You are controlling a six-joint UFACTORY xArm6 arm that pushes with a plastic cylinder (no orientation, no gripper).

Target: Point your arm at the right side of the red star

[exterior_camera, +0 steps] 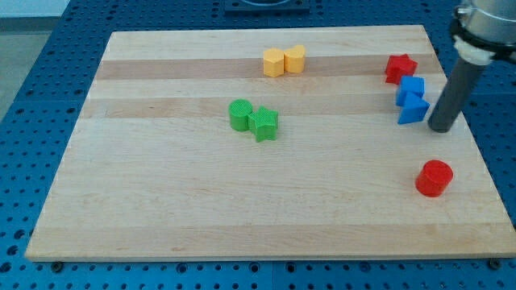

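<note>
Two yellow blocks (284,60) touch, two green blocks (252,119) touch, two blue blocks (411,100) touch, red cylinder (434,178) apart.

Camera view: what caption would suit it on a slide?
My tip rests right of the blue blocks, below the red star.

I take the star (400,68) as my landmark, near the worktop's (161,209) top right corner. Two blocks (412,100) sit just below it, touching. My tip (441,127) stands right of those, below the star. The cylinder (434,178) lies well below. Two pairs (284,60) (252,119) lie far left of it.
</note>
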